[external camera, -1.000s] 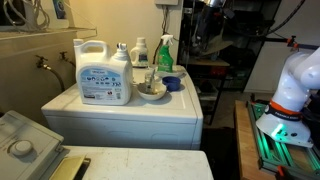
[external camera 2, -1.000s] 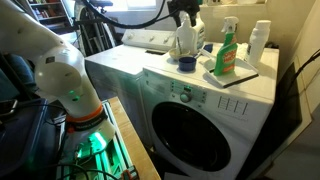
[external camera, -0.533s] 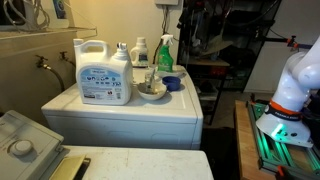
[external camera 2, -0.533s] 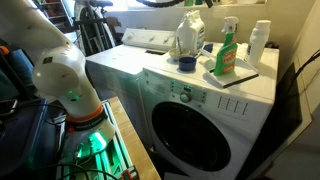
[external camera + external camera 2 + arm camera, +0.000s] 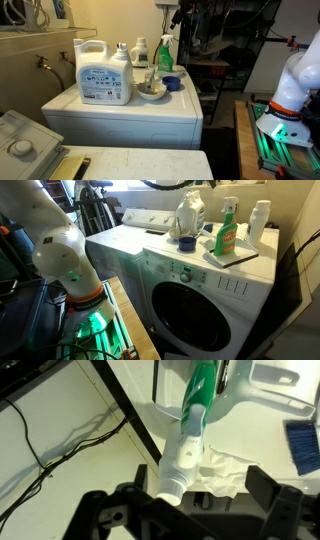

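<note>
My gripper is open and empty, its two dark fingers spread wide in the wrist view. It hangs high above the washer top; in an exterior view it shows as a dark shape near the top edge. Right below it stands a green spray bottle with a white trigger head, also seen in both exterior views. A crumpled white cloth lies beside the bottle. A blue cup stands next to a bowl.
A large white detergent jug and a smaller white bottle stand on the white washer. A second machine stands behind. The robot base stands beside the washer, with green lights below.
The gripper has risen a little and moved sideways. The things on the washer have not moved.
</note>
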`<move>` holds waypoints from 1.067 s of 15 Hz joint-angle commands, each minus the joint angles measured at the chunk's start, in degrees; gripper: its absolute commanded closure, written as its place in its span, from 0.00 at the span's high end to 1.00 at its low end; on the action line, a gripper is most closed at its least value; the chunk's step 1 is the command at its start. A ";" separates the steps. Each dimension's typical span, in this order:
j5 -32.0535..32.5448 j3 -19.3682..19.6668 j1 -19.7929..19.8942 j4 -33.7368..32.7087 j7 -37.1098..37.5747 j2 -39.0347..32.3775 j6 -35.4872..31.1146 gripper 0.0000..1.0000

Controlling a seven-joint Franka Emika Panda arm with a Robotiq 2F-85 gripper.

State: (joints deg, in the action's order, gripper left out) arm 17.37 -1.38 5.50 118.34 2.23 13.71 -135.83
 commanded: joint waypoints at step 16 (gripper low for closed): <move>-13.45 4.38 -0.48 -24.28 -12.59 -22.52 22.73 0.58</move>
State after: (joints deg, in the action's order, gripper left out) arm 1.99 2.45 5.72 94.24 -13.14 -8.48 -112.24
